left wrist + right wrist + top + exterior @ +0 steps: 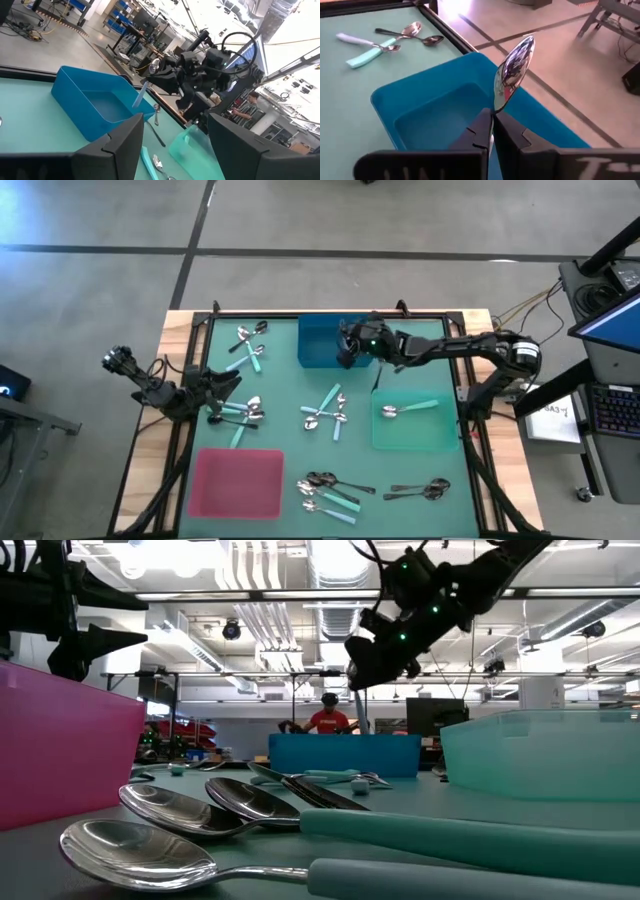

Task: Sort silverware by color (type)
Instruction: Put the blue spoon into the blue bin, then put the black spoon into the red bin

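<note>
The right gripper hangs over the blue tray, its fingers pressed together on the handle of a spoon whose shiny bowl stands upright above the tray's interior. In the left wrist view the same spoon appears as a pale handle slanting down toward the blue tray from the right gripper.

The left gripper rests on the left side of the table, well apart from the blue tray, with its fingers half open and nothing between them; a small cluster of spoons lies just beside it.

The remaining silverware lies in groups on the teal mat:
- a group left of the blue tray;
- a group in front of the blue tray, at mid-table;
- a group near the front edge, beside the pink tray;
- a dark pair farther right along that edge.

One teal-handled spoon lies inside the green tray, to the right front of the blue tray. The low view shows three spoon bowls close to the lens.
</note>
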Controlling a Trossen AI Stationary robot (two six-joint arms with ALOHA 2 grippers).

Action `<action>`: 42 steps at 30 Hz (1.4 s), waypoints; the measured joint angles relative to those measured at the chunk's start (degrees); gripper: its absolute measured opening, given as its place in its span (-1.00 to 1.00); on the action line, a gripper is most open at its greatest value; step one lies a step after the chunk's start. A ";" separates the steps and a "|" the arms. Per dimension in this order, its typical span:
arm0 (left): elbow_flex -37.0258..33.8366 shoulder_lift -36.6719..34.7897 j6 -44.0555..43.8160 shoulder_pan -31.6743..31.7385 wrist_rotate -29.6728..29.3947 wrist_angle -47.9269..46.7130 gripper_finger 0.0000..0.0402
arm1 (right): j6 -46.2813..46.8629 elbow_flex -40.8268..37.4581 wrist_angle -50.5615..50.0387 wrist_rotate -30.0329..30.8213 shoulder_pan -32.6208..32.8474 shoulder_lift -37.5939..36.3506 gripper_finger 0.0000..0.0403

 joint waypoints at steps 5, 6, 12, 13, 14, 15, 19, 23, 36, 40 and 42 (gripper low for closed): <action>0.02 0.00 -0.02 0.02 0.00 0.02 0.02 | -1.47 6.17 -12.16 0.00 0.00 -0.09 -0.79; 0.02 -0.01 0.00 0.02 -0.02 0.02 0.02 | -1.16 7.63 -14.89 -0.02 0.00 -0.15 -0.75; 0.02 -0.02 0.00 0.02 0.00 0.02 0.02 | 3.31 15.67 -33.10 -0.04 0.09 -0.17 -0.42; 0.00 0.00 0.00 0.02 0.00 0.02 0.02 | 4.34 16.79 -35.73 -0.07 0.31 -0.21 -0.37; 0.00 0.00 0.00 0.00 -0.02 0.02 0.02 | 5.15 17.81 -38.42 -0.29 0.59 -0.31 -0.33; 0.02 0.00 0.00 0.02 -0.02 0.02 0.02 | 6.20 18.79 -41.20 -0.59 0.94 -0.49 -0.30; 0.02 -0.02 0.00 0.01 -0.02 0.02 0.02 | 11.66 22.59 -52.76 -6.71 3.18 -1.09 -0.22; 0.00 0.00 0.00 0.02 -0.02 0.02 0.02 | 18.55 23.28 -61.70 -15.83 7.84 -1.59 -0.22; 0.01 -0.01 0.00 0.01 -0.01 0.02 0.02 | 41.50 20.30 -70.44 -18.69 38.93 -1.61 -0.33; 0.02 0.00 -0.02 0.02 -0.02 0.02 0.02 | 49.38 19.88 -69.88 -17.50 48.37 -1.61 -0.33; 0.00 -0.02 0.00 0.00 0.00 0.02 0.02 | 53.25 19.41 -68.98 -14.74 52.34 -1.60 -0.33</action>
